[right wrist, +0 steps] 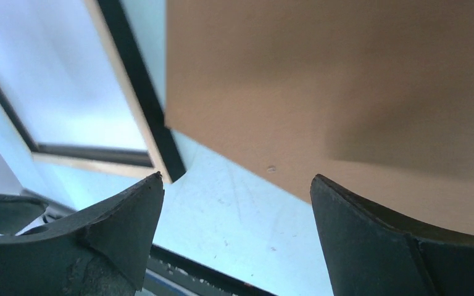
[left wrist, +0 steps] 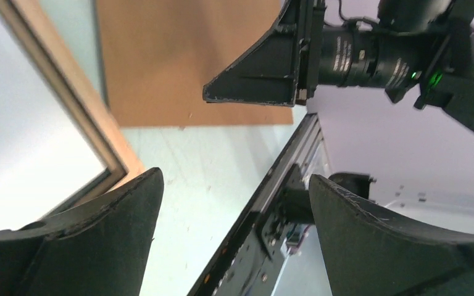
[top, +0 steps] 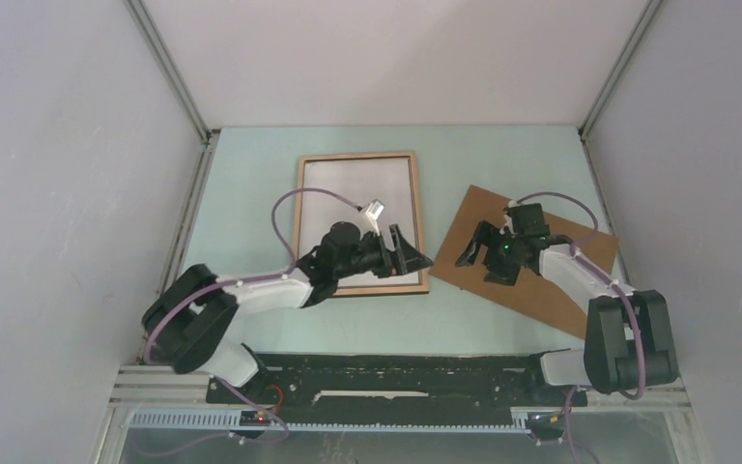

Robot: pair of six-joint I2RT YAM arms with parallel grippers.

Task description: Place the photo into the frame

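On the pale green worktop, left of centre, the frame lies flat with its light wood back upward. The area inside its rim is whitish grey rather than the worktop's colour. I judge this to be the photo lying face down in the recess, though no mountain picture shows to confirm it. The left end effector hovers over the frame's near right corner with its jaws spread wide and nothing between them. To its right, the right end effector hangs just as wide open and empty above the plain brown backing board. The board lies askew on the worktop, just beside the frame and touching it with one corner. The photo is probably light, thin and floppy and would crease easily. Lying flat, it offers only an edge or a corner to pinch, so it is better nudged square than lifted. The frame is stiff, but its pane is likely fragile and slick, so it should be steadied by the wooden rim, never by the glass. The board looks rigid and light, and its free near edge seems the best place to take hold of it.
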